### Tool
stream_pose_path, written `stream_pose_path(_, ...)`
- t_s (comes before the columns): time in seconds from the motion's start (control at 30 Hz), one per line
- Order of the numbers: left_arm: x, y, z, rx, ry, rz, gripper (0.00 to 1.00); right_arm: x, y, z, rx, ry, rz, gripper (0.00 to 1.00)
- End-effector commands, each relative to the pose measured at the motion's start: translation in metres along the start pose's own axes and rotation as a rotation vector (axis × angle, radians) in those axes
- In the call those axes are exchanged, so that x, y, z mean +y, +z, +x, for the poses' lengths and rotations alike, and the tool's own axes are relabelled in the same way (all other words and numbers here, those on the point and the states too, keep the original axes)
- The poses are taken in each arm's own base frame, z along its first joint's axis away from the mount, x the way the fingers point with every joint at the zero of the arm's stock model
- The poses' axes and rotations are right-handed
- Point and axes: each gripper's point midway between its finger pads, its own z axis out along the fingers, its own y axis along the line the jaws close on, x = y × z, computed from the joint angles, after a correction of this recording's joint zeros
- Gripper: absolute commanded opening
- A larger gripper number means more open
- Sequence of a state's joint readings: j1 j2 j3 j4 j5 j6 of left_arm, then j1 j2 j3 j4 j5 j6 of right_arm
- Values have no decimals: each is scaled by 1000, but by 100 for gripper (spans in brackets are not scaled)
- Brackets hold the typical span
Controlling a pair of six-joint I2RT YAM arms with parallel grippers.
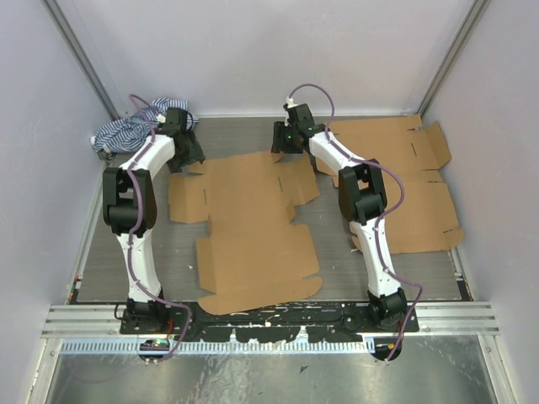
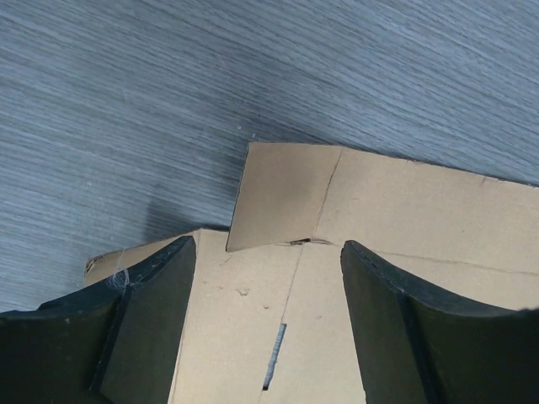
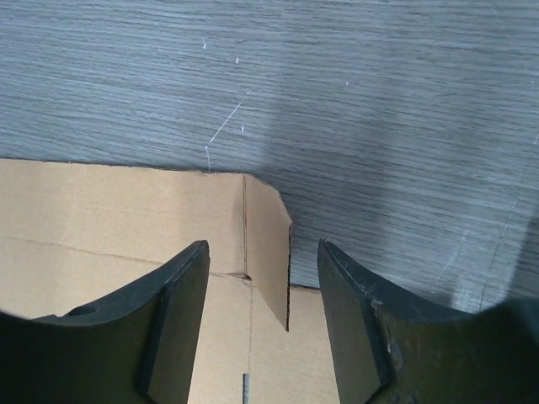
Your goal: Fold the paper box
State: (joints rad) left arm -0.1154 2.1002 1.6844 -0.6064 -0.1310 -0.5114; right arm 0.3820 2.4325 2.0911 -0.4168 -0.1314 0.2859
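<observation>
I find the box [image 1: 253,227] lying flat at the middle of the table [image 1: 244,139], no panel raised, so folding is not begun. The left claw [image 2: 265,252] stands wide over its far-left corner. The right claw [image 3: 261,252] is partly open over the far-right corner, holding nothing.

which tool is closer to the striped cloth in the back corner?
Left. The left tool is over the far-left corner of the flat cardboard, just beside the striped cloth. The right tool is over the far-right corner, across the sheet from it.

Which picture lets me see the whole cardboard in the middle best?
The top view: the middle cardboard lies flat there, nearly all of it showing. Each wrist view shows only one corner of it.
</observation>
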Motion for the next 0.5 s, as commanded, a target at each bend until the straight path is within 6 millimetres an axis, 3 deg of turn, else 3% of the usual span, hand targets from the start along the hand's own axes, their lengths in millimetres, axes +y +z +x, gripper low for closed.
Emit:
stream_pose_path(0.0,4,7,-5,12,20,-30,76,13,-6,-33,-83,-26,-49,59)
stream_pose_path(0.2,-4,15,-7,16,15,6,75,19,-6,-32,-77,-28,-83,58)
stream_pose_path(0.47,-30,7,-14,1,-20,134,72,29,-13,-33,-82,-26,-133,56)
